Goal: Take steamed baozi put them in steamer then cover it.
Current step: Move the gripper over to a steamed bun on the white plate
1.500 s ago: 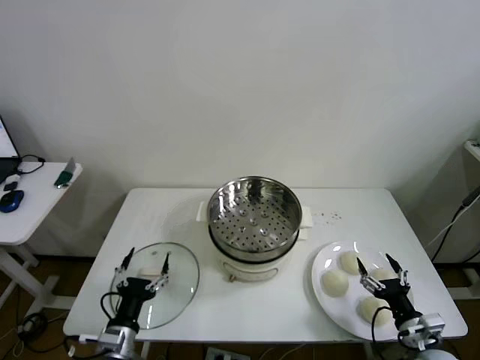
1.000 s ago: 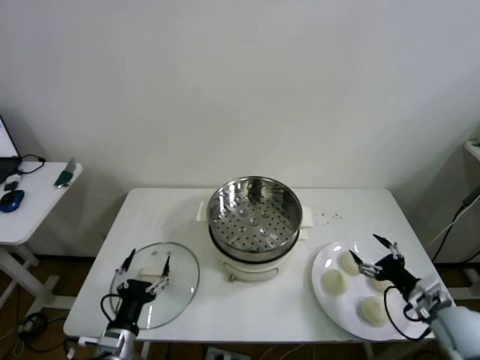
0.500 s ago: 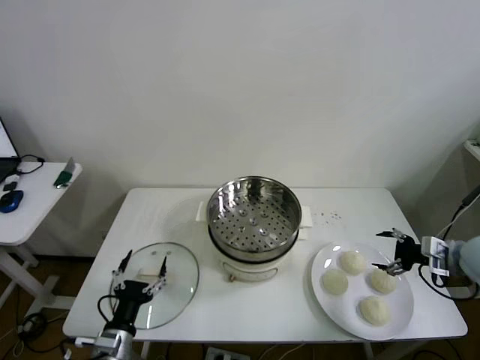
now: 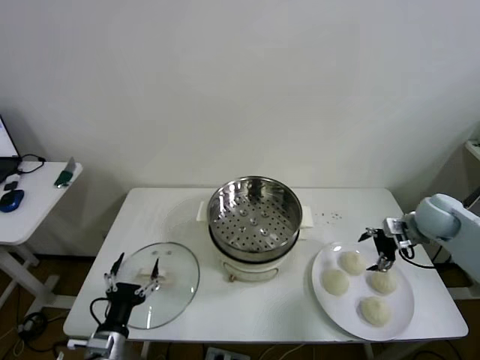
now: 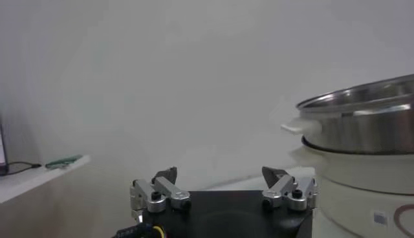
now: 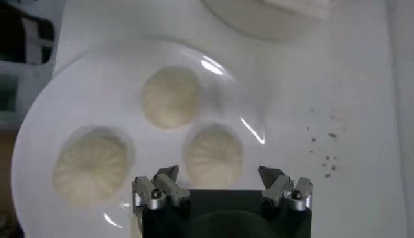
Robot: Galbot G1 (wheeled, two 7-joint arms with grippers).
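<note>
Four off-white baozi lie on a white plate (image 4: 341, 311) at the table's right: one at the far side (image 4: 351, 262), one at the left (image 4: 334, 281), one at the right (image 4: 383, 280) and one at the front (image 4: 373, 310). My right gripper (image 4: 373, 249) is open and empty above the plate's far side. In the right wrist view one baozi (image 6: 213, 154) lies just ahead of the gripper (image 6: 222, 178). The steel steamer (image 4: 255, 221) stands open at the table's middle. The glass cover (image 4: 161, 281) lies flat at the front left. My left gripper (image 4: 135, 264) is open over its left edge.
A side table (image 4: 30, 210) with a mouse and cables stands off to the left. Dark specks (image 4: 330, 217) dot the table behind the plate. In the left wrist view the steamer (image 5: 362, 123) stands beyond my left gripper (image 5: 223, 174).
My right arm has swung from the table's front edge round to the right side, and the gripper now hangs over the plate's far part. My left gripper has drawn back slightly.
</note>
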